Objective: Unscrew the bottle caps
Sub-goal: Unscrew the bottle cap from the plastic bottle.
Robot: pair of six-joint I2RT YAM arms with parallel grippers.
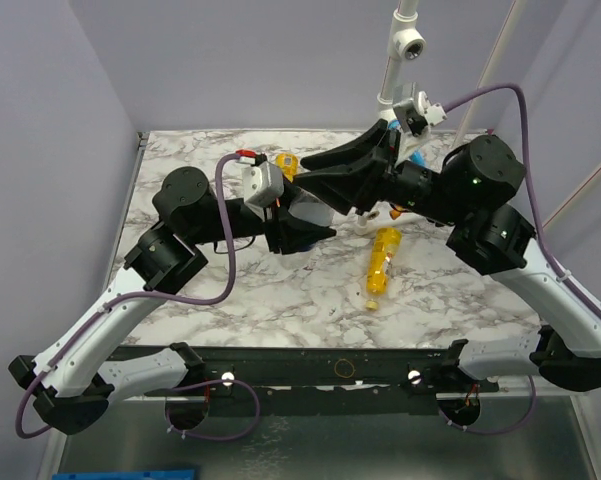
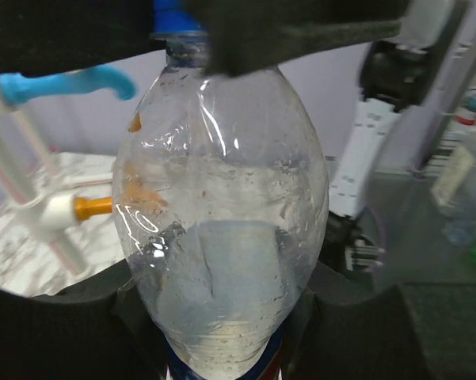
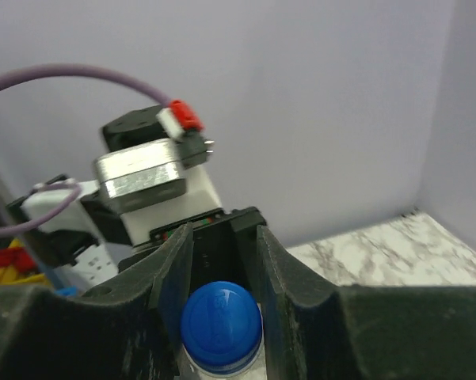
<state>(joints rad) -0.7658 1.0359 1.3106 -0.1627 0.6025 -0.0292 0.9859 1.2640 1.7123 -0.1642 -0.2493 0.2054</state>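
Note:
My left gripper (image 1: 298,232) is shut on the body of a clear Pepsi bottle (image 1: 315,212) and holds it above the table. In the left wrist view the bottle (image 2: 222,237) fills the frame, and my left gripper (image 2: 222,352) clamps its lower part near the blue label. My right gripper (image 1: 315,165) reaches in from the right and closes on the bottle's blue cap (image 2: 174,17). In the right wrist view the blue cap (image 3: 221,323) sits pinched between the two fingers (image 3: 173,277) of my right gripper (image 3: 222,241).
A yellow-orange bottle (image 1: 382,262) lies on the marble table (image 1: 230,300) right of centre. Another yellow object (image 1: 287,162) sits at the back behind the left wrist. A white camera pole (image 1: 400,55) stands at the back right. Walls close in on the left and the back.

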